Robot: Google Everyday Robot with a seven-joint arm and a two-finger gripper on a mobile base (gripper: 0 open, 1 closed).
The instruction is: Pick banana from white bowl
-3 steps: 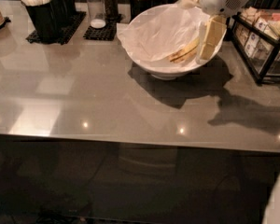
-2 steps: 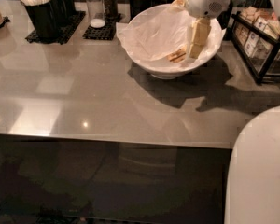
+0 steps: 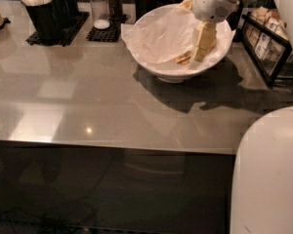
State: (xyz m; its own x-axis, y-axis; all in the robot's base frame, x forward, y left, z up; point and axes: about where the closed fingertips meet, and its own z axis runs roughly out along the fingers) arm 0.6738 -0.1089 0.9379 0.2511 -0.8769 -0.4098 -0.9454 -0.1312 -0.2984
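The white bowl (image 3: 161, 67) stands at the back middle of the grey counter, lined with crumpled white paper that sticks over its rim. The banana (image 3: 183, 59) lies inside at the right; only a short yellow-brown piece of it shows, the rest is behind the gripper. My gripper (image 3: 201, 53), with pale yellow blocky fingers, points down into the bowl's right side, right at the banana. Its white wrist hangs above the bowl's far right rim.
Black holders with white utensils (image 3: 45, 9), shakers on a black mat (image 3: 105, 11) and a stick holder stand along the back. A black wire rack with packets (image 3: 267, 45) stands right of the bowl. A white part of the robot (image 3: 268, 174) fills the lower right.
The gripper has moved left and lower into the bowl, down onto the banana. The white robot body has come into the lower right.
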